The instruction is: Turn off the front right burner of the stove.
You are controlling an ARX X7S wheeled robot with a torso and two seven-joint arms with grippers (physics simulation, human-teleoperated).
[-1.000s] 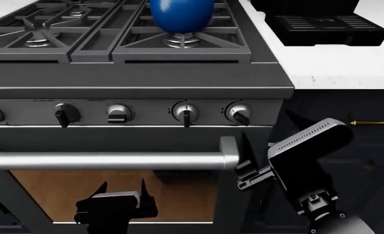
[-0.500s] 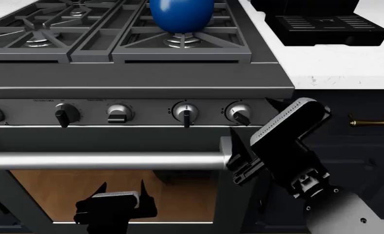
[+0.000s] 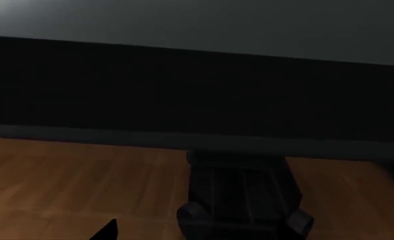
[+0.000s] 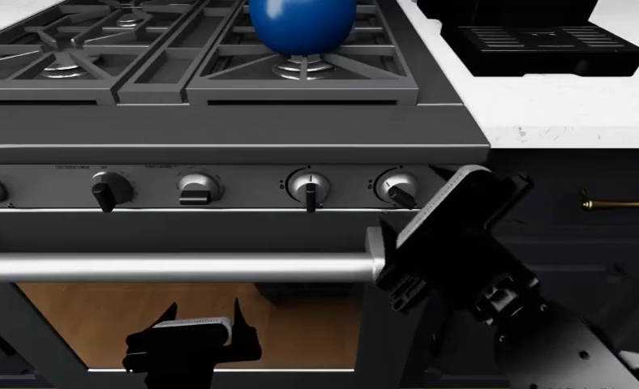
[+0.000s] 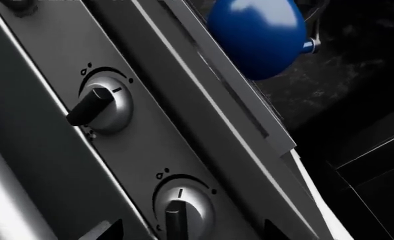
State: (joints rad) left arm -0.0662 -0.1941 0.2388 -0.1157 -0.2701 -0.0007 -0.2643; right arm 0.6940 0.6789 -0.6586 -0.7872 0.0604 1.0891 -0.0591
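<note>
The stove (image 4: 233,126) fills the head view. The front right burner (image 4: 303,70) sits under a blue kettle (image 4: 303,20). A row of silver knobs runs along the front panel; the rightmost knob (image 4: 399,186) has its black pointer tilted. My right gripper (image 4: 415,207) is open just in front of that knob. In the right wrist view the knob (image 5: 180,210) lies between the two spread fingertips of that gripper (image 5: 191,232), without touching them. My left gripper (image 4: 200,312) is open and empty, low in front of the oven door.
The long tubular oven handle (image 4: 168,266) runs just below the knobs, beside my right gripper. A black coffee machine (image 4: 536,36) stands on the white counter (image 4: 579,105) to the right. A brass cabinet handle (image 4: 623,203) is at the right. The left wrist view shows wooden floor (image 3: 83,175).
My right gripper has moved up and to the left, closing in on the rightmost knob. The left arm has not moved.
</note>
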